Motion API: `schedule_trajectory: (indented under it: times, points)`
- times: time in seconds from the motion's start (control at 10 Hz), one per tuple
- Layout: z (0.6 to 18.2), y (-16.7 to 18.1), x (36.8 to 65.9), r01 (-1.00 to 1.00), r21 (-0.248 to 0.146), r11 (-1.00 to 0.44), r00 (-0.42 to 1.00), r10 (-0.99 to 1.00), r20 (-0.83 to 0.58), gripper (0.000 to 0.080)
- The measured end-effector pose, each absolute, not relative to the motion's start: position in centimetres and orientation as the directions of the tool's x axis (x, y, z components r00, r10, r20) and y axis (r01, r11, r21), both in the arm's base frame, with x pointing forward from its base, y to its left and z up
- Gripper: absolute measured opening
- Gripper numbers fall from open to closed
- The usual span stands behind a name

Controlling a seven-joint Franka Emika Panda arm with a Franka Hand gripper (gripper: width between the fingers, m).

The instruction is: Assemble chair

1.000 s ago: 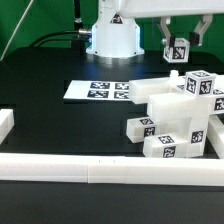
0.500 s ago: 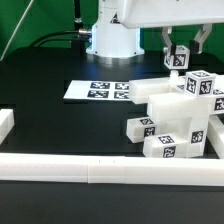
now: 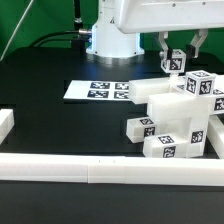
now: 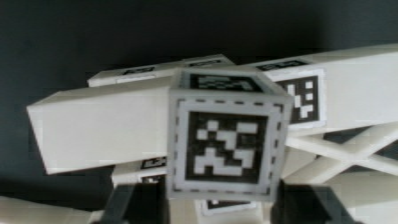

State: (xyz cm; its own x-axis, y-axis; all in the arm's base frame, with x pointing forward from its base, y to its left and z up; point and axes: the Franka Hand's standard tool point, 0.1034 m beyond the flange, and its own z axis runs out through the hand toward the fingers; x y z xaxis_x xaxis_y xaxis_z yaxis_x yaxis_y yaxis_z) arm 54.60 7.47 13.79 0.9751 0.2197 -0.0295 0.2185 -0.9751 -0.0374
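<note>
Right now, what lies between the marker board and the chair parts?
Nothing separates the marker board from the chair parts, seen in the exterior view.

A white tagged chair piece (image 4: 228,145) fills the wrist view, held between the dark jaws; beyond it lies the blocky white chair assembly (image 4: 134,115), its tags partly visible, over the dark tabletop (image 4: 71,40).

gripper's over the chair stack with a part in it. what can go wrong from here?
1. The gripper holds a small tagged piece just above the partly built chair; a misaligned descent could jam it against the top block.
2. A hard push could shift the loose stack, which sits near the border bar.
3. In the wrist view the held piece hides most of the joint, so alignment is hard to check.
</note>
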Motion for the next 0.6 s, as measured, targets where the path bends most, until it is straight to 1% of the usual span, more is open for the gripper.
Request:
schedule_trajectory:
  times: [0.6]
  points:
    - [13.79, 7.35, 54.76, 0.221, -0.037, -0.975, 0.975, 0.222, -0.028, 0.0277]
